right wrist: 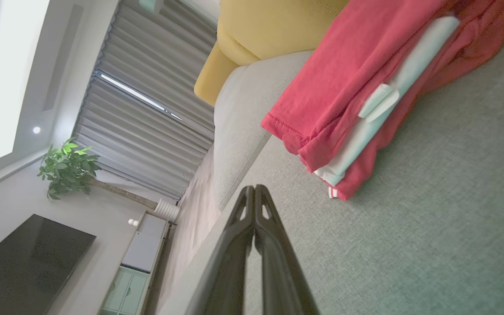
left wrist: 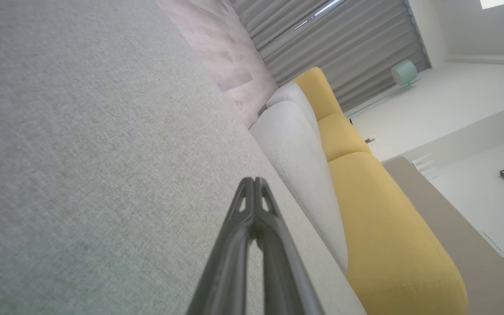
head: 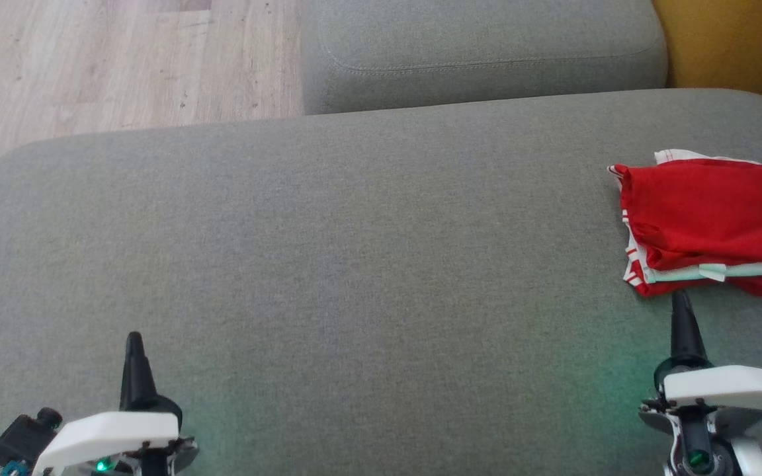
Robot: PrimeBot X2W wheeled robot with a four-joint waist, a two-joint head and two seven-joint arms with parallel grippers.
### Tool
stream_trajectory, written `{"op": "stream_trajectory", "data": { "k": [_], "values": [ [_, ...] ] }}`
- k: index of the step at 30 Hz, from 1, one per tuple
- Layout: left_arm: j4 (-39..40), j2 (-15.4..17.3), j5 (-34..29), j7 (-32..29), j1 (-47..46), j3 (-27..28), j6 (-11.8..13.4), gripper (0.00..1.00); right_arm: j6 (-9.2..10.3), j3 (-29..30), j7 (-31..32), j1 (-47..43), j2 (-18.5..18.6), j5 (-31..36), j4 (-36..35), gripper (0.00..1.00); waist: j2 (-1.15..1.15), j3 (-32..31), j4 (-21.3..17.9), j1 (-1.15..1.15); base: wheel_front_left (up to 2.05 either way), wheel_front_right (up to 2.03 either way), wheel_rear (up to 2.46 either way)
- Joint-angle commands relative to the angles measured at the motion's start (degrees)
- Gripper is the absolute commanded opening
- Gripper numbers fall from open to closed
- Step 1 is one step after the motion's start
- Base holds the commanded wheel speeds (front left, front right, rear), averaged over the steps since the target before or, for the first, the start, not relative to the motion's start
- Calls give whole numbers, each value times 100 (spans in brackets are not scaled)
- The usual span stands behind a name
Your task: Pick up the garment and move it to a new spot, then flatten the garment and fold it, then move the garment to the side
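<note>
The garment (head: 712, 221) is red with white trim and lies folded in a flat stack at the right edge of the grey cushion (head: 354, 264). In the right wrist view the garment (right wrist: 357, 87) shows its layered edges, red over white. My right gripper (head: 682, 297) is shut with nothing in it, its tip just short of the garment's near edge, and its fingers (right wrist: 254, 189) meet at the tip. My left gripper (head: 133, 338) is shut and empty over the cushion's near left part. In the left wrist view its tips (left wrist: 254, 180) are pressed together.
A second grey cushion (head: 480, 53) stands behind the big one, with yellow upholstery (head: 738, 46) at the back right. Wooden floor (head: 110, 59) lies to the back left. The right wrist view shows a plant (right wrist: 68, 166) and a dark screen (right wrist: 20, 262).
</note>
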State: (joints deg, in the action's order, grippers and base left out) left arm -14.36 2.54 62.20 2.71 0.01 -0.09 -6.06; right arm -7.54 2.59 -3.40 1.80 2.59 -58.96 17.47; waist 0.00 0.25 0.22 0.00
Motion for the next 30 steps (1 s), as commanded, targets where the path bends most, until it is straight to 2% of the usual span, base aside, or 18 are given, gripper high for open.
{"op": "stream_trajectory", "data": {
  "k": [1, 30],
  "values": [
    [166, 29, 132, -39, -308, 153, -50, 0, 3, -30, 71, 283, 70, -158, -212, 0, 0, 0, 0, 0, 0, 0, 0],
    [93, 35, 1684, -513, -477, 426, -100, 0, 4, 164, 539, 364, 75, -1898, -286, 0, 0, -4, -12, 0, 0, 0, 0]
  ]
}}
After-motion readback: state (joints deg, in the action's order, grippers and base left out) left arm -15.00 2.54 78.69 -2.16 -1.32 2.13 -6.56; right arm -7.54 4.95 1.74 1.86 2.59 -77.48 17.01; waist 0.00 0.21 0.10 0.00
